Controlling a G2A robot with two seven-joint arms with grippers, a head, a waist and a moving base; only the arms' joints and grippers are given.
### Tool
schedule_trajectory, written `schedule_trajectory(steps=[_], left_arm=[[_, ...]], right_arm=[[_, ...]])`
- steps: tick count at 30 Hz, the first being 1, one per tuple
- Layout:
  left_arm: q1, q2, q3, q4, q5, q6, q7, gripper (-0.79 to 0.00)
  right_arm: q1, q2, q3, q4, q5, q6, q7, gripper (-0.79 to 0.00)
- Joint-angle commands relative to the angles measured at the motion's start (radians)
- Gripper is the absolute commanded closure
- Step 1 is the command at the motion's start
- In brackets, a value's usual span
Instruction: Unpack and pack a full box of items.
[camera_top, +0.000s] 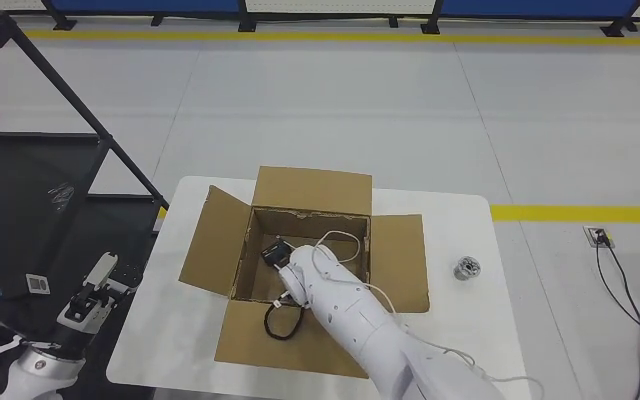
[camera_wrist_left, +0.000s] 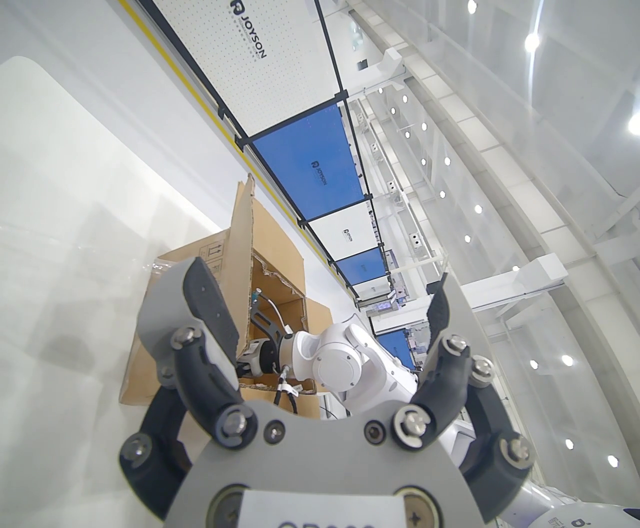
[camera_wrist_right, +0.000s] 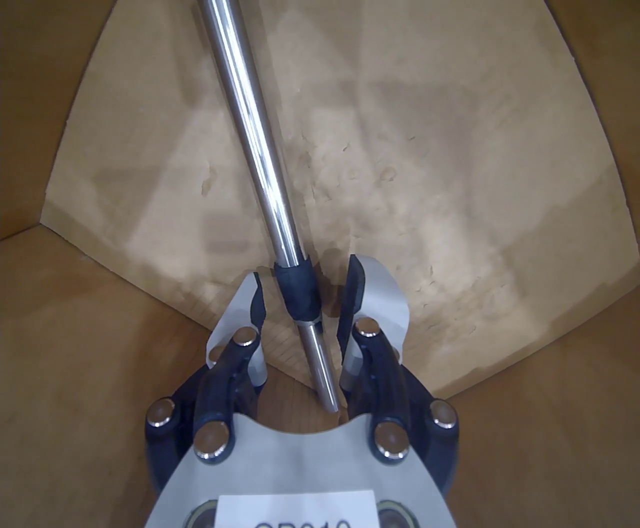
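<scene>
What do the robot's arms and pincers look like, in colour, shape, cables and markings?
The right arm has smooth white rounded shells, with a white cable and a black cable looping near its wrist. The left pincer and right pincer match: a grey plate with a white label, dark links with silver screws, and two curved pale fingers with black pads.

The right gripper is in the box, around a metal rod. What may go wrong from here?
The right gripper stands open near one end of the shiny metal rod, so the rod may tilt or slip once gripped. The rod is long; it might catch the box wall on lifting.
</scene>
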Motion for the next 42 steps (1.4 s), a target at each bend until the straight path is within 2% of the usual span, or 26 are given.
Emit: schedule_trajectory(steps=[1,7,15,24,26,27,42], left_arm=[[0.000,0.000,0.000,0.000,0.000,0.000,0.000,-0.785],[0.000,0.000,0.000,0.000,0.000,0.000,0.000,-0.785],[0.000,0.000,0.000,0.000,0.000,0.000,0.000,-0.785],[0.000,0.000,0.000,0.000,0.000,0.000,0.000,-0.785],[0.000,0.000,0.000,0.000,0.000,0.000,0.000,-0.785],[0.000,0.000,0.000,0.000,0.000,0.000,0.000,-0.785],[0.000,0.000,0.000,0.000,0.000,0.000,0.000,-0.785]], right_arm=[[-0.002,-0.001,0.003,0.004,-0.001,0.003,-0.012,-0.339],[-0.012,-0.004,0.004,0.007,-0.017,0.017,-0.037,-0.296],[-0.013,-0.005,0.007,0.002,-0.036,0.033,-0.067,-0.151],[-0.005,-0.004,0.017,0.001,-0.043,0.036,-0.068,-0.135],[-0.005,-0.004,0.019,0.001,-0.044,0.033,-0.067,-0.083],[-0.005,-0.004,0.020,0.002,-0.044,0.031,-0.066,0.000],[0.030,0.003,0.068,-0.013,-0.002,-0.039,-0.115,0.000]])
